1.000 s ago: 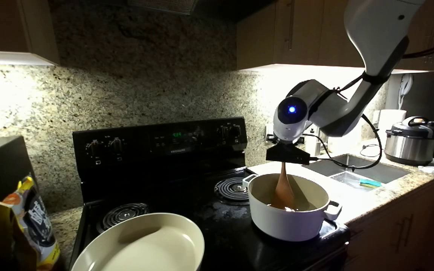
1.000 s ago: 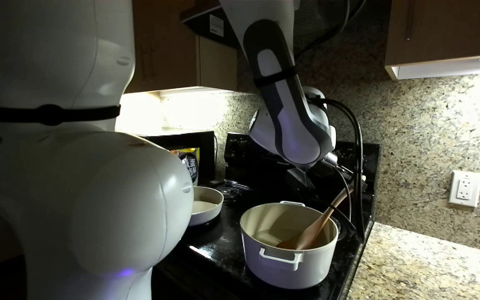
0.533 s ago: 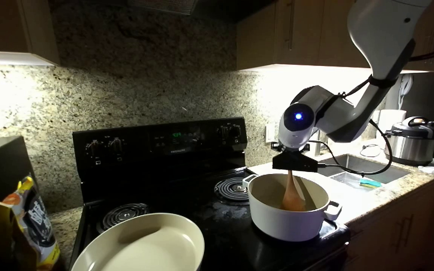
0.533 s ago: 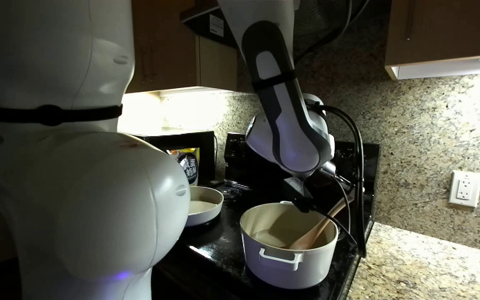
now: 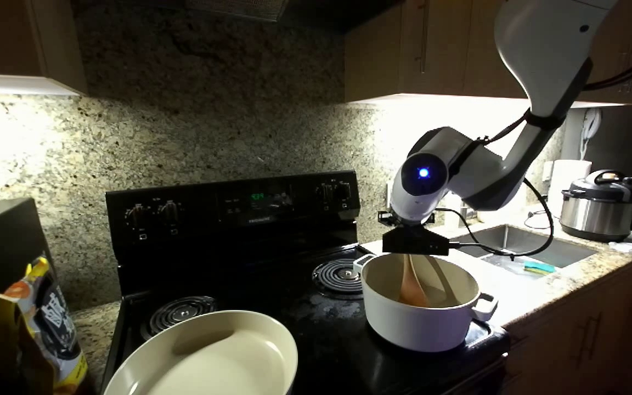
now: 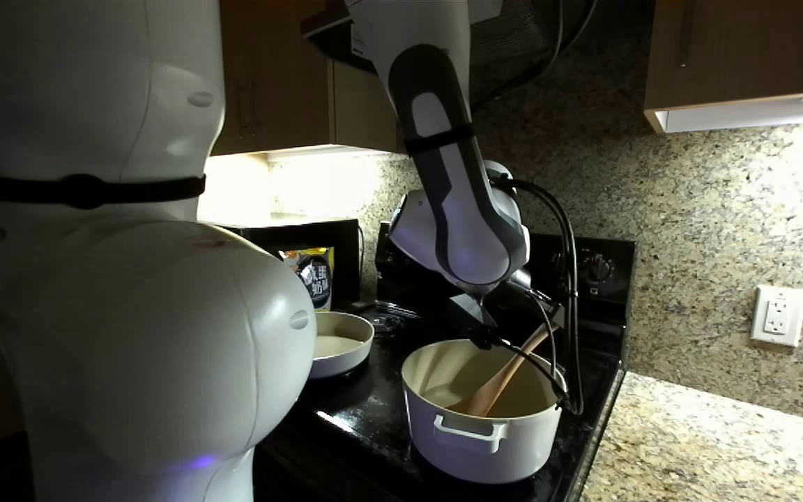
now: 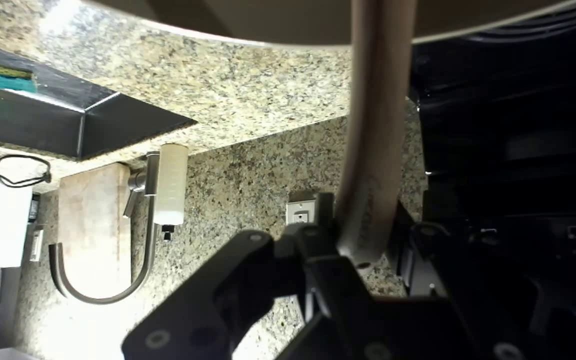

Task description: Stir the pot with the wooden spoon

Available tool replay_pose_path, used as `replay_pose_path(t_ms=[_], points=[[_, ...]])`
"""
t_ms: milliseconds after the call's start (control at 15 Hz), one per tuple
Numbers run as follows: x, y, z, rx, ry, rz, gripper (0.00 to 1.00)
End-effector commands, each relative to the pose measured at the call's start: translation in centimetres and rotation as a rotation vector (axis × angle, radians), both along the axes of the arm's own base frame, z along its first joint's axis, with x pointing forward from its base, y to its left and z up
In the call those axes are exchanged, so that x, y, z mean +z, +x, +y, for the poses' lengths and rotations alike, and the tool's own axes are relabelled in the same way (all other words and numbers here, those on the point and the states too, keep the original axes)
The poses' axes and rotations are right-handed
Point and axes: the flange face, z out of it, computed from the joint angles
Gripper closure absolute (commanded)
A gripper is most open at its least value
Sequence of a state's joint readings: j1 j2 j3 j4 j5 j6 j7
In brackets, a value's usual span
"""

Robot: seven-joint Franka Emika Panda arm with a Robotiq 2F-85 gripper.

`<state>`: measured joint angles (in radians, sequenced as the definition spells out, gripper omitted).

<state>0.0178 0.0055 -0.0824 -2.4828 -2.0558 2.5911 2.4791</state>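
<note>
Our jaws are drawn in to the width of the wood: a little right of and below the middle of the wrist view, the gripper [image 7: 365,230] has the wooden spoon [image 7: 380,115] pinched near the end of its handle, with the fingertips [image 7: 324,212] on either side. It is blurred there, but we make out no gap. In both exterior views the spoon's head is down inside the pot [image 5: 417,332], which stands right of centre on the black stove [image 5: 319,351]. In an exterior view the spoon [image 6: 505,376] slants from low in the pot towards the upper right of the frame. The near wall hides the lowest part of the head, so we can't say whether it touches the bottom.

As for how far along we are: having the spoon in hand and its head in the pot both look done. The stirring itself, we judge, is either under way or about to begin; we can't count any turns from here. What is left is to carry the head round the inside, and the task asks nothing beyond that. We see no food in the part of the inside that shows, so how well stirred it is we can't judge.
</note>
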Motion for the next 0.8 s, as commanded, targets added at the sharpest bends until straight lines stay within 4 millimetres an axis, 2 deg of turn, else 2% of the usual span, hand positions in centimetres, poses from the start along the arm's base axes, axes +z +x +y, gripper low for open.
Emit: replay_pose_path(t_ms=[0, 333, 733], points=[[0.9, 0.9, 1.0, 0.011, 0.01, -0.015, 0.93], [2.1, 1.9, 0.2, -0.011, 0.013, -0.045, 0.93], [2.2, 1.4, -2.3, -0.042, 0.008, -0.048, 0.93]])
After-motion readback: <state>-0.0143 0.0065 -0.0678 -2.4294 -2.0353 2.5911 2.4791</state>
